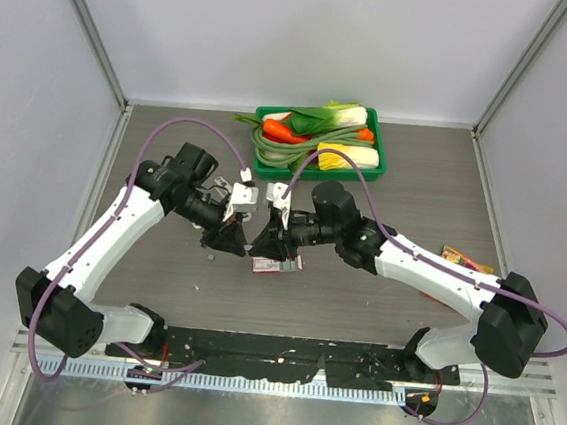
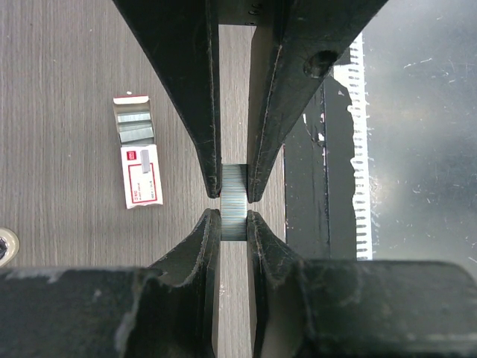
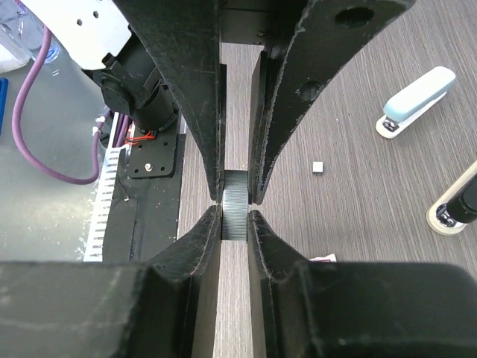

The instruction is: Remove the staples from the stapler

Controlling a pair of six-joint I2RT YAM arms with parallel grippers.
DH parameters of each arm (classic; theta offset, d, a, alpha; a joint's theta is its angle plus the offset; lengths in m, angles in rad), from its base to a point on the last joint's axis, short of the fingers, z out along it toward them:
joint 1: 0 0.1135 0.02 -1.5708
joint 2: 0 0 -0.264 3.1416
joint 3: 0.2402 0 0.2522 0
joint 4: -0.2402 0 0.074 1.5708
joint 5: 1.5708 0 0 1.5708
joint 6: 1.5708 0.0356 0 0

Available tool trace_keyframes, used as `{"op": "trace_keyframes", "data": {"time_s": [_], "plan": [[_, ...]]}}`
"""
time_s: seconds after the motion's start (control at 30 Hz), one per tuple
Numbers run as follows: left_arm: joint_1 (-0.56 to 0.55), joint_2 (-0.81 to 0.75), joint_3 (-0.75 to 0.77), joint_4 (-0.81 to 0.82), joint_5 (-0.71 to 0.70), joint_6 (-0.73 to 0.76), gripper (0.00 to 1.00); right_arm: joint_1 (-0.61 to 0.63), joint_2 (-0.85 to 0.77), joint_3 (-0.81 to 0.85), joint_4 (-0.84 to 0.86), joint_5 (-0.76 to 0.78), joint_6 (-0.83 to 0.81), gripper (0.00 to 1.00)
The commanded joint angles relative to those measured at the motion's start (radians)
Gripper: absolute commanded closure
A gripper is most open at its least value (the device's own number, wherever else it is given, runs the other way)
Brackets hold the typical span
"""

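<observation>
Both arms converge on mid-table. The left gripper (image 2: 235, 209) and the right gripper (image 3: 236, 212) each have their black fingers nearly closed, and a ribbed grey strip of staples is gripped at the tips. The small pale blue and white plastic stapler (image 3: 417, 101) lies shut on its base on the grey wood-grain table (image 3: 373, 246), well apart from the right gripper and held by neither. I judge it needs a fresh grasp before anything comes out. I can make out the staples themselves; a tiny pale square speck (image 3: 317, 165) near the stapler is too small to identify. Near the left gripper lies a flat white cardboard packet with a red label (image 2: 140, 160), its flap open on grey strips inside — spare stock, I'd guess. Its white print is too small to read, and I see no brand on the stapler.
</observation>
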Motion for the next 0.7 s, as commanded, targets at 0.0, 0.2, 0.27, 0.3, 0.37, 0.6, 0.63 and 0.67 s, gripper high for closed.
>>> {"op": "trace_keyframes", "data": {"time_s": [0.0,0.2,0.27,0.3,0.37,0.6,0.63,0.67], "plan": [[-0.007,-0.023,0.032,0.007,0.016,0.003,0.94,-0.001,-0.010,0.035,0.035,0.008,-0.001,0.81],[-0.015,-0.031,0.021,0.016,0.009,-0.003,0.90,0.001,-0.022,0.018,0.078,0.026,0.025,0.87],[-0.015,-0.028,0.021,0.019,0.009,-0.004,0.90,0.004,-0.024,0.016,0.077,0.045,0.019,0.78],[-0.020,-0.026,0.021,0.020,0.010,-0.009,0.90,0.007,-0.025,0.015,0.075,0.066,0.014,0.73],[-0.021,-0.025,0.023,0.023,0.009,-0.014,0.90,0.011,-0.031,0.013,0.077,0.083,0.003,0.67],[-0.027,-0.017,0.027,0.031,0.009,-0.026,0.90,0.021,-0.031,0.016,0.078,0.114,-0.006,0.65],[-0.026,-0.019,0.026,0.031,0.009,-0.026,0.90,0.021,-0.031,0.016,0.078,0.114,-0.006,0.68],[-0.029,-0.019,0.026,0.033,0.009,-0.026,0.90,0.021,-0.031,0.015,0.077,0.112,-0.006,0.70]]}}
